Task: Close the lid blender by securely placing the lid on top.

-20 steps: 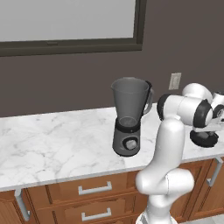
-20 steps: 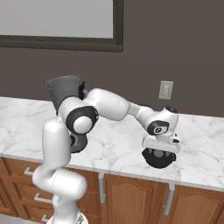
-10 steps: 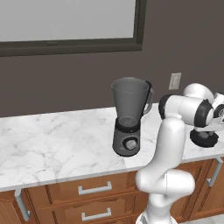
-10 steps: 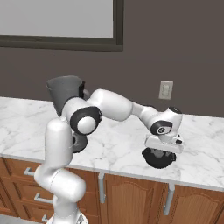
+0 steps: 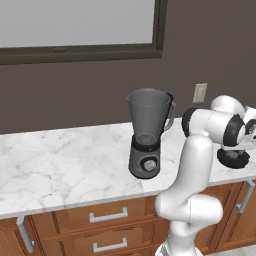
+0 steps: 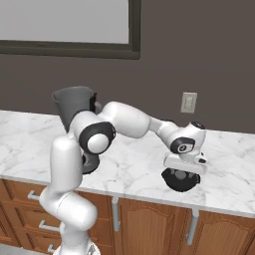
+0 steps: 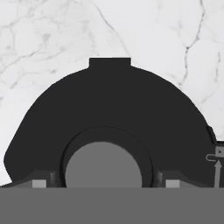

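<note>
The black lid (image 7: pixel 109 109) lies flat on the marble counter (image 6: pixel 134 172) near its front edge, far right of the blender. My gripper (image 7: pixel 107 183) points straight down on the lid (image 6: pixel 182 181) and is open. Its fingertips (image 7: pixel 39 182) stand either side of the raised centre knob, with a gap on each side. The blender (image 5: pixel 146 135) stands upright with its translucent jar uncovered on the dark base. In the left base view the lid (image 5: pixel 233 159) sits under my hand at the right edge. The jar (image 6: pixel 73 103) shows behind my arm.
A wall outlet (image 6: pixel 189 102) is on the dark wall behind the lid. A framed window (image 5: pixel 75 30) hangs above the counter (image 5: pixel 60 165). Wooden drawers and cabinet doors (image 5: pixel 107 217) run below the counter's front edge.
The hand has shifted slightly to the right over the lid. Lid and blender have not moved.
</note>
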### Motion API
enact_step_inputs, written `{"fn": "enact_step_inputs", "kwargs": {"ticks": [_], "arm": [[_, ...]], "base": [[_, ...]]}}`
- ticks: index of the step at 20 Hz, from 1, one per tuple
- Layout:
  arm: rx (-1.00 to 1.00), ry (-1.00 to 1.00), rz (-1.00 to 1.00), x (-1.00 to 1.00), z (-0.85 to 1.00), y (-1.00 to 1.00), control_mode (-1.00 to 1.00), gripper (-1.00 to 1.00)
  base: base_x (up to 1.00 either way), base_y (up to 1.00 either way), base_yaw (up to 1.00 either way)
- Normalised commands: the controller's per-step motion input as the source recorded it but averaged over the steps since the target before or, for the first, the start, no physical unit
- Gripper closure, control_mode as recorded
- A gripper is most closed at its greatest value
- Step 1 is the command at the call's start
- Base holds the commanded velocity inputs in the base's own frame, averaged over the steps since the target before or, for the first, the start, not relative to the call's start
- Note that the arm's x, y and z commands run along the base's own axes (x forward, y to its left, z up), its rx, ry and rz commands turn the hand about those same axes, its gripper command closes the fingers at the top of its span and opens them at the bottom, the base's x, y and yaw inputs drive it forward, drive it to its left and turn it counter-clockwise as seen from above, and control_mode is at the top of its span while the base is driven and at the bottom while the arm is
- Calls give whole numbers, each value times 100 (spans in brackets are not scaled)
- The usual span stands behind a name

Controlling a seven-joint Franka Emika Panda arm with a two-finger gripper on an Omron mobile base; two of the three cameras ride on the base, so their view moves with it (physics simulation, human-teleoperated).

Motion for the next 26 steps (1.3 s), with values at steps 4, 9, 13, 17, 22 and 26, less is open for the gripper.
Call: {"fn": "enact_step_inputs", "kwargs": {"ticks": [4,9,13,17,22,26], "arm": [[0,0,0,-8,-45,27,-100,-100],[0,0,0,-13,-56,22,-100,-100],[0,-5,0,-20,-81,26,-100,-100],[0,-4,0,-12,-89,33,-100,-100],[0,0,0,-8,-96,50,-100,-100],[0,0,0,-5,-96,61,-100,100]], "base": [[0,0,0],[0,0,0],[0,0,0],[0,0,0],[0,0,0],[0,0,0]]}}
